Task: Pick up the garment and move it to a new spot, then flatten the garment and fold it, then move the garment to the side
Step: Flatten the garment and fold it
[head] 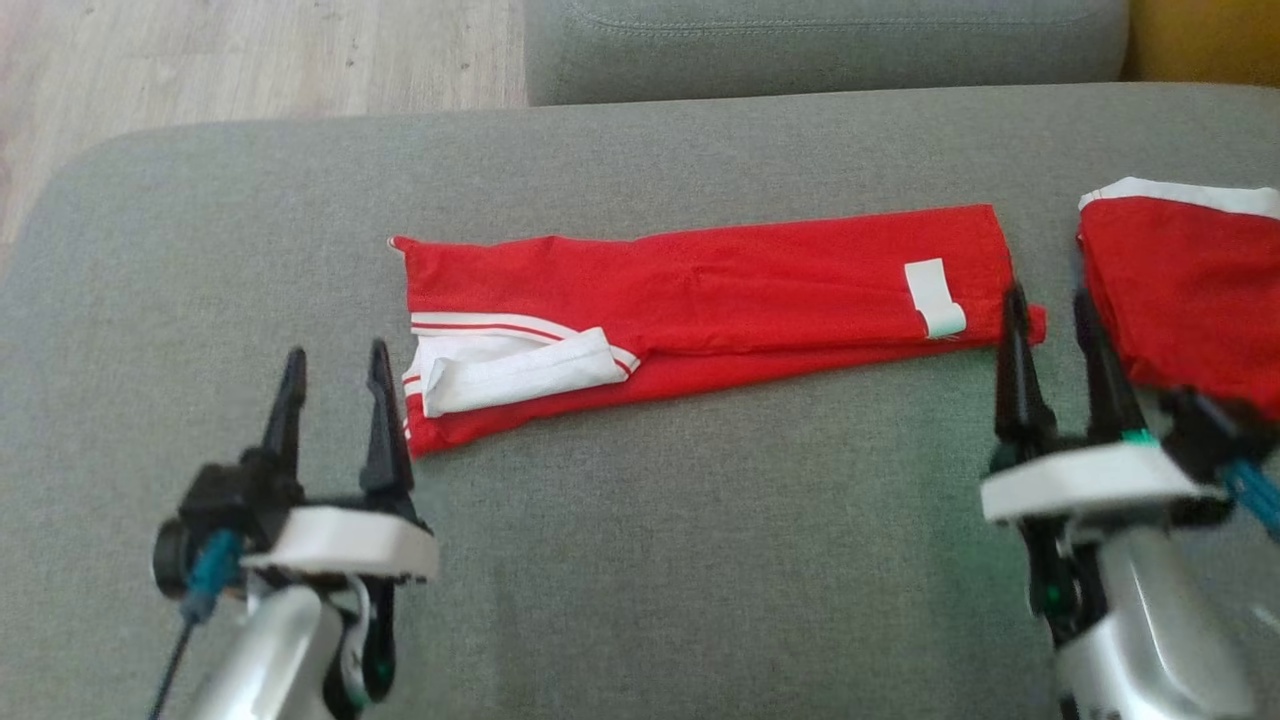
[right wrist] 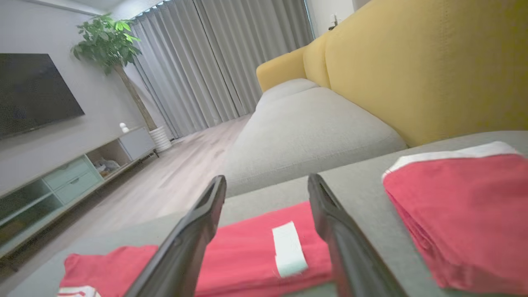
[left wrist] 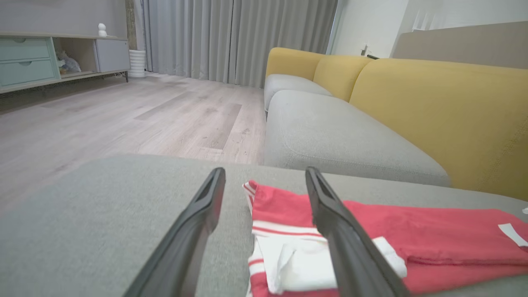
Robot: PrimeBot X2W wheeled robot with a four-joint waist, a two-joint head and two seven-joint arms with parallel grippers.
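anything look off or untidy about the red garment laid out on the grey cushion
Slightly untidy, nothing damaged. The red garment lies folded in a long strip, but at its left end a white trimmed flap sticks out over the red. Near the right end a white tag curls up at its lower edge.

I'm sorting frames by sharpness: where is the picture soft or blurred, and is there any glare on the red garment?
Head view: even, soft light, no glare on the red garment; the right gripper is a little smeared. Left wrist view: the fingers are soft near the lens. Right wrist view: the folded red pile is blurred.
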